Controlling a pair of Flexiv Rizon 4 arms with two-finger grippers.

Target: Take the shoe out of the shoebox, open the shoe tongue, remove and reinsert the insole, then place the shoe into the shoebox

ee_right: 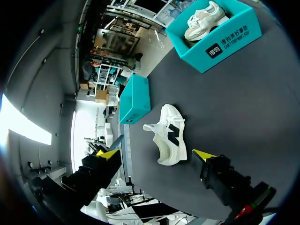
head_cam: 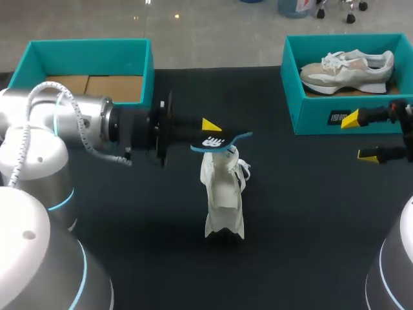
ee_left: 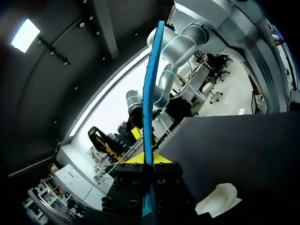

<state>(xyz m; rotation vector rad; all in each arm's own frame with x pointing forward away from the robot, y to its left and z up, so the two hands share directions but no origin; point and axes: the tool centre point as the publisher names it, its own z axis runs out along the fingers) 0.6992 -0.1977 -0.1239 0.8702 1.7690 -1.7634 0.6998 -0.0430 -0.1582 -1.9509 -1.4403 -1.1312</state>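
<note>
Head view: left hand (head_cam: 210,133) clenched on insole (head_cam: 224,143), seemingly just above shoe (head_cam: 223,194)

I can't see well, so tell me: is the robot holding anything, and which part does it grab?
The left gripper pinches the insole by one end. The right gripper is open and holds nothing.

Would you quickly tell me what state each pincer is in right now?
Left pincer: closed on the blue insole, above the white shoe.
Right pincer: open, holding nothing.
</note>
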